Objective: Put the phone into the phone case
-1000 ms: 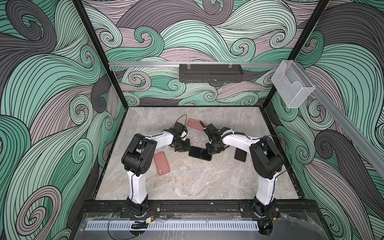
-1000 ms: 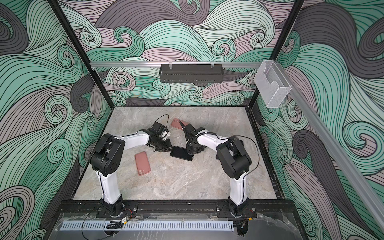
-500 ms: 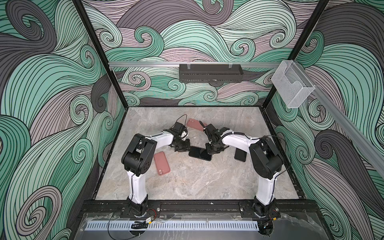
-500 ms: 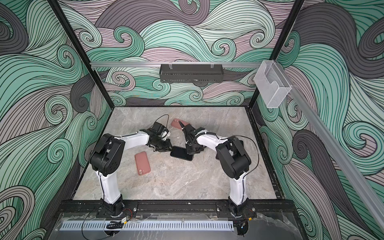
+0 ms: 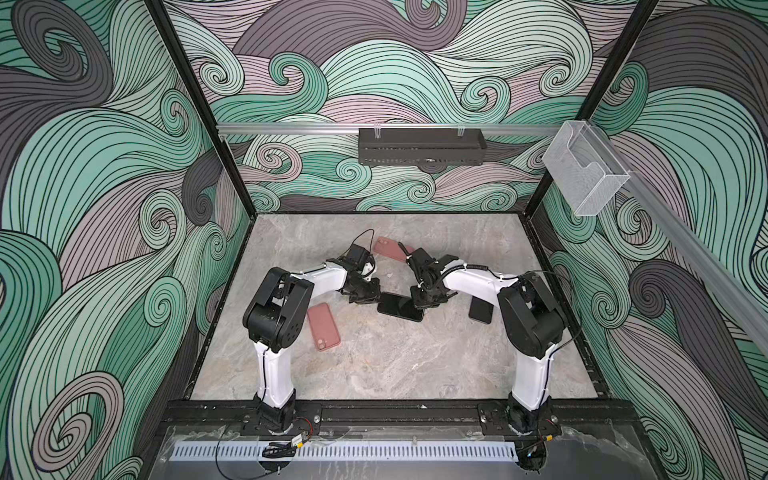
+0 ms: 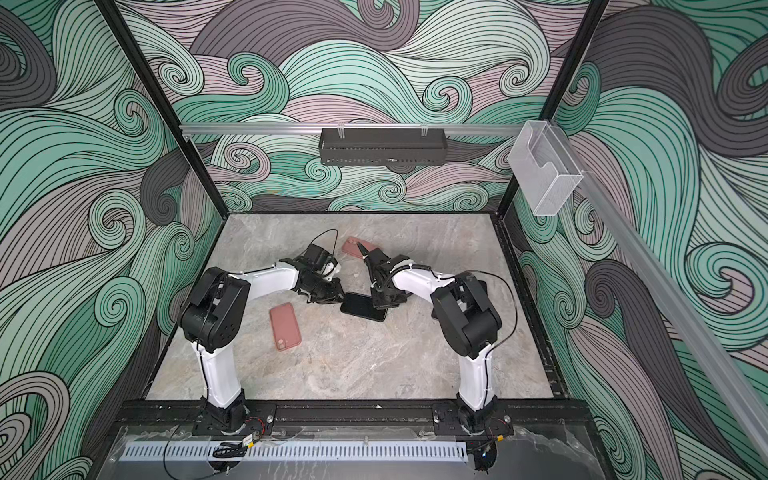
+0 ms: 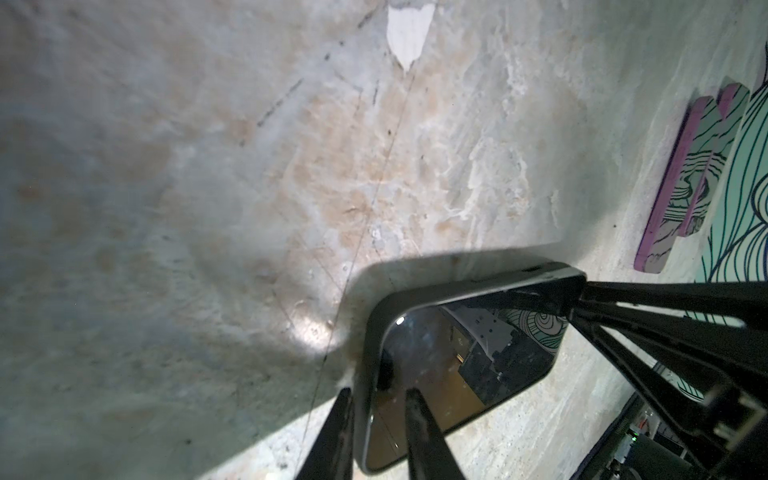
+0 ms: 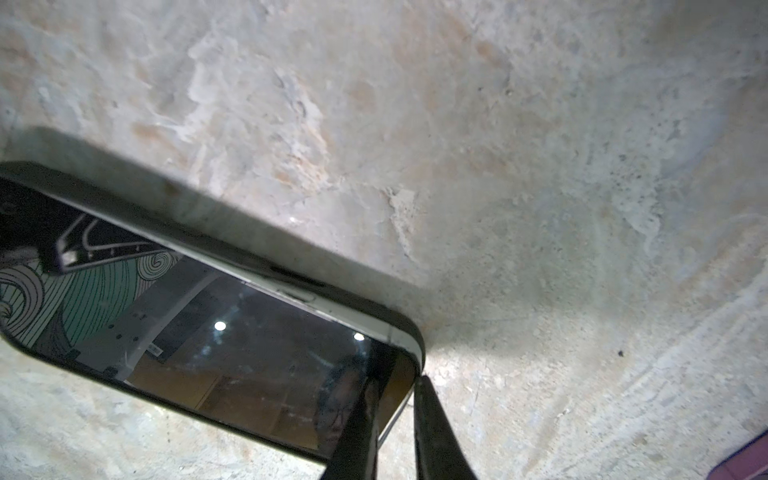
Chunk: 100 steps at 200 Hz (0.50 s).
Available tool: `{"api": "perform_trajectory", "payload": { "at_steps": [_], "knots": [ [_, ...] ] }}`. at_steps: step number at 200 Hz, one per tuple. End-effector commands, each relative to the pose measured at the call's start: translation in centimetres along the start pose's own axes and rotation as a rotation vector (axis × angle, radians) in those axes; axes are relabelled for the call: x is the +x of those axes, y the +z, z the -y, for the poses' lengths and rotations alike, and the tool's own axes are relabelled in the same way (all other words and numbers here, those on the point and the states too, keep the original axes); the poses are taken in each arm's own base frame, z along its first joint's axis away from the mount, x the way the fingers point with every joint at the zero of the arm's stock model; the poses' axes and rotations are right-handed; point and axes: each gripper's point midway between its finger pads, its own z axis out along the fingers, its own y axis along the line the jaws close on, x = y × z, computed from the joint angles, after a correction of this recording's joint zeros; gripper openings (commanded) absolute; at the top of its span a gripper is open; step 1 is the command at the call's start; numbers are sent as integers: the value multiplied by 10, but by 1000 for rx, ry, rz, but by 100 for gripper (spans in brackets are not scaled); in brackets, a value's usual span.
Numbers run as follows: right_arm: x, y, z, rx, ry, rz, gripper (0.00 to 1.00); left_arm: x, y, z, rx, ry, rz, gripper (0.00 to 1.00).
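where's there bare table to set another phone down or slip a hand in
Widest bare patch: front of the table, between the arm bases, nearer than the black phone. The back corners are bare too. Crowded: the middle, where left gripper and right gripper pinch that phone, near pink case to its left, dark phone to its right, far pink case behind.

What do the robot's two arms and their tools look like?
The left arm and right arm have glossy white links with bulky black joint housings. Thin black cables loop outside them. The left tool and right tool are black, with slim tapered fingers.
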Motion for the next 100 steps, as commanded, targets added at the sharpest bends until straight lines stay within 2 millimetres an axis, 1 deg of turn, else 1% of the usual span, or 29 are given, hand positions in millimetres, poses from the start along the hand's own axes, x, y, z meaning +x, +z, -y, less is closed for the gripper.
{"api": "perform_trajectory", "payload": {
  "at_steps": [1, 26, 100],
  "knots": [
    [108, 92, 58, 251, -3, -391, 17, 0, -9, 8, 15, 32, 2, 25],
    [115, 96, 61, 264, 4, -408, 17, -2, -10, 10, 23, 37, 6, 25],
    [121, 100, 63, 279, 12, -430, 15, -6, -11, 14, 38, 43, 12, 25]
  ]
}}
